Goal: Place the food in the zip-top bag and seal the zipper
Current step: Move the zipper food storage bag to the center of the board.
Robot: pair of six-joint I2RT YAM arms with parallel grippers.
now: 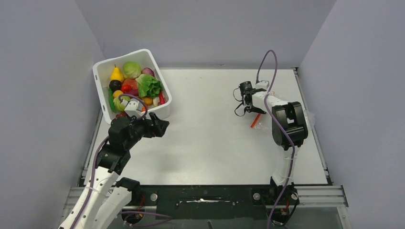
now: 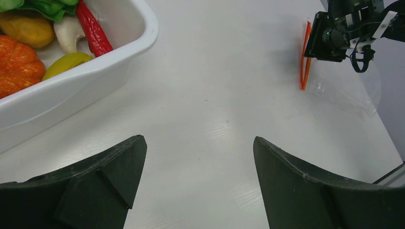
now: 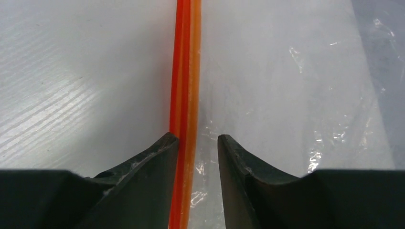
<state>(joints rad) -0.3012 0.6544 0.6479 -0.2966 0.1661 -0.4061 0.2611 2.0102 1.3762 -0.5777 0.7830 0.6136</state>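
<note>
**Right claw** (image 3: 197,137): the jaws are partly spread and straddle the zipper (image 3: 186,71). The strip runs straight ahead from between the fingertips. It lies against the inner face of the left finger (image 3: 157,157), and a visible gap remains between the strip and the right finger. The strip is not clamped. The zip-top bag (image 3: 296,95) lies flat on the surface (image 1: 215,133). Its clear, wrinkled film extends ahead and to the right of this claw.

**Left claw** (image 2: 198,140): the jaws are spread wide and hold nothing. Only bare surface lies between the fingertips. The white tub (image 2: 71,90) sits ahead and to the left of this claw, near it but not touching. The bag and the right claw are well apart from it, ahead and to the right.

**Food** (image 1: 136,86): all pieces are in the tub. The bag appears to hold none. Identifiable pieces include the ruffled green lettuce (image 1: 149,86), a yellow pear (image 1: 116,74), a red chilli (image 2: 93,31) and a ribbed orange fruit (image 2: 16,64).
</note>
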